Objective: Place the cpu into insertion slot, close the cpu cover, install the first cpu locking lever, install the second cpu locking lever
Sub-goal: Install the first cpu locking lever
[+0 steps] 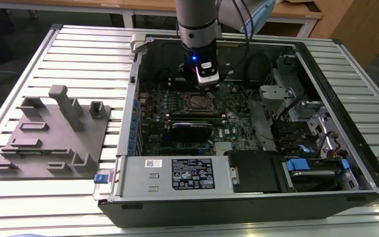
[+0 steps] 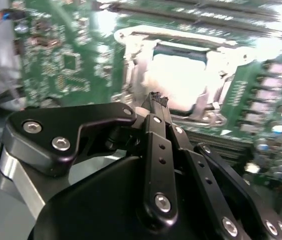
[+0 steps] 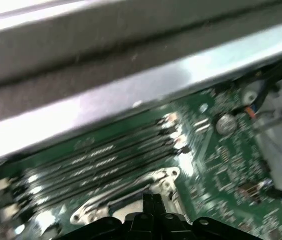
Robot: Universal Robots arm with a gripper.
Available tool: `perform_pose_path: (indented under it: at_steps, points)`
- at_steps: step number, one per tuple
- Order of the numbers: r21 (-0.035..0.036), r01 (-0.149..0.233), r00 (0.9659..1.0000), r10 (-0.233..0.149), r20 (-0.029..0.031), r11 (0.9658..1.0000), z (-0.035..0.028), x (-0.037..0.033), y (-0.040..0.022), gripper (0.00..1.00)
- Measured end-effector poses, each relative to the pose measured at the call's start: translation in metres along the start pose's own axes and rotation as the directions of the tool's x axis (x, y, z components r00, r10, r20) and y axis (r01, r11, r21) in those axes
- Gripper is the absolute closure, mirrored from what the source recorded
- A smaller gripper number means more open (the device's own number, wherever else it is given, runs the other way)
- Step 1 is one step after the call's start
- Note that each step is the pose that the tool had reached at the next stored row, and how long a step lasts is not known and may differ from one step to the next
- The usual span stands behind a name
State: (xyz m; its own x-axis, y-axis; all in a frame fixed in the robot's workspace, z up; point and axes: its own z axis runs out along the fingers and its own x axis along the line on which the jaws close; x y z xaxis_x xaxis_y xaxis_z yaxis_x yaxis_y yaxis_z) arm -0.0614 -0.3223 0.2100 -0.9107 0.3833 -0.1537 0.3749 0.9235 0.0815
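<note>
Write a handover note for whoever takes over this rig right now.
Gripper: shut, empty, tips at the edge of the insertion slot.
Parts: the cpu sits in the slot; the cpu cover appears down around it.
Done: cpu placed, cover seemingly closed.
Left: both locking levers; whether either is latched cannot be told.

The arm (image 1: 196,22) reaches straight down, wrist vertical, with its hand (image 1: 206,81) pointing downward. In the second wrist view its black fingers (image 2: 156,145) are pressed together, tips meeting.
</note>
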Motion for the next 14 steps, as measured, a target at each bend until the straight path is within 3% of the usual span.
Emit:
perform_pose_path:
  at_steps: [1, 4, 5, 10, 11, 12, 14]
  points:
    - [0.0149, 0.001, 0.9999, -0.001, -0.0131, 0.9999, 0.0001, 0.0, 0.0, 0.9]
    - [0.0476, 0.005, 0.9992, -0.003, -0.0408, 0.9989, 0.0001, 0.0, 0.0, 0.9]
    - [0.0527, 0.006, 0.9989, -0.003, -0.0459, 0.9986, 0.0, 0.0, 0.0, 0.9]
    - [0.0551, 0.006, 0.9989, -0.004, -0.0465, 0.9985, 0.0001, 0.0, 0.0001, 0.9]
    - [0.0579, 0.006, 0.9987, -0.004, -0.0505, 0.9983, 0.0001, -0.0002, 0.0001, 0.9]
    - [0.0626, 0.007, 0.9982, -0.003, -0.0595, 0.998, 0.0001, -0.0007, 0.0003, 0.9]
    - [0.0768, 0.009, 0.9965, -0.003, -0.0838, 0.997, 0.0003, -0.0015, 0.0006, 0.9]
